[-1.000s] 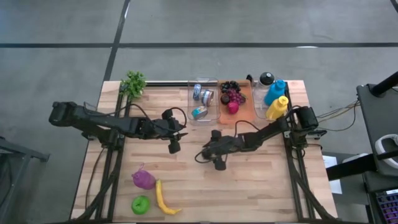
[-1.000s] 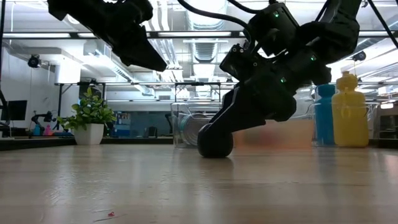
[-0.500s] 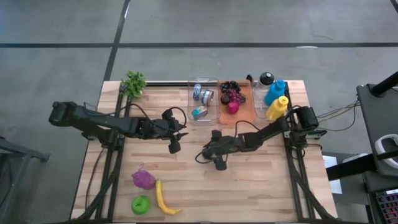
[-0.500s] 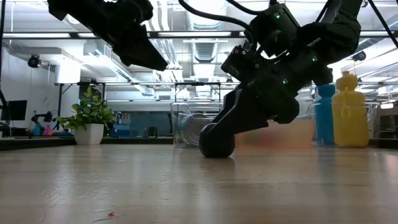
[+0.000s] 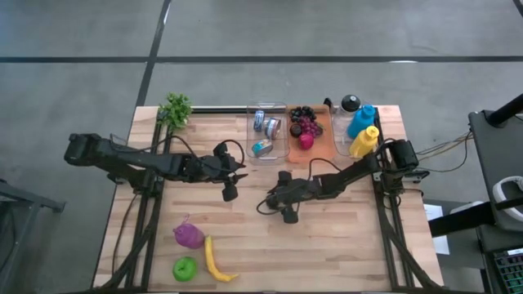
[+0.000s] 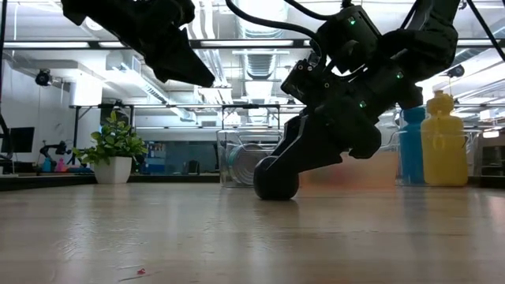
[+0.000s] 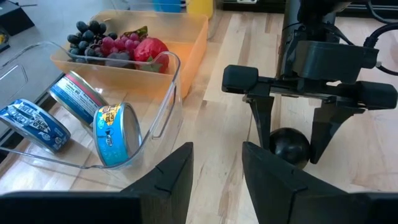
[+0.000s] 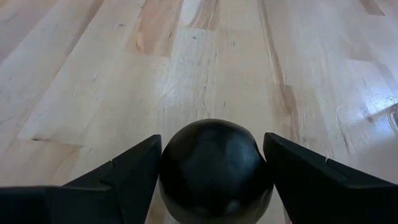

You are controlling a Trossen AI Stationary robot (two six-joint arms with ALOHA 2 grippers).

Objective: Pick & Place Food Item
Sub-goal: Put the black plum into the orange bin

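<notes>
The right hand (image 5: 287, 214) is down at the counter (image 5: 343, 245), its two fingers (image 8: 118, 174) set around a dark ball (image 8: 216, 163). One finger touches the ball's side; whether the other does I cannot tell. The ball rests on the wood, as the low view shows (image 6: 275, 178). Whether it is a plum or some other fruit I cannot tell.

On the near side of that hand, toward the counter's front edge, lie a purple piece (image 5: 189, 235), a banana (image 5: 214, 261) just beside it, and a green apple (image 5: 185, 269).

Just beside the right hand, across a bare strip of wood, the left hand (image 5: 230, 192) hangs above the counter with its fingers (image 7: 168, 174) partly apart and nothing between them.

Beyond both hands a clear bin (image 7: 163, 112) holds three tins (image 7: 115, 134). Touching it stands an orange tray (image 7: 196, 43) with dark and red grapes (image 7: 99, 40) and a red strawberry-like piece (image 7: 149, 50).

Past the tray stand a yellow bottle (image 5: 364, 141), a blue bottle (image 5: 360, 120) and a dark-capped one (image 5: 350, 103). A small potted plant (image 5: 175, 109) sits at the far corner on the left arm's side.
</notes>
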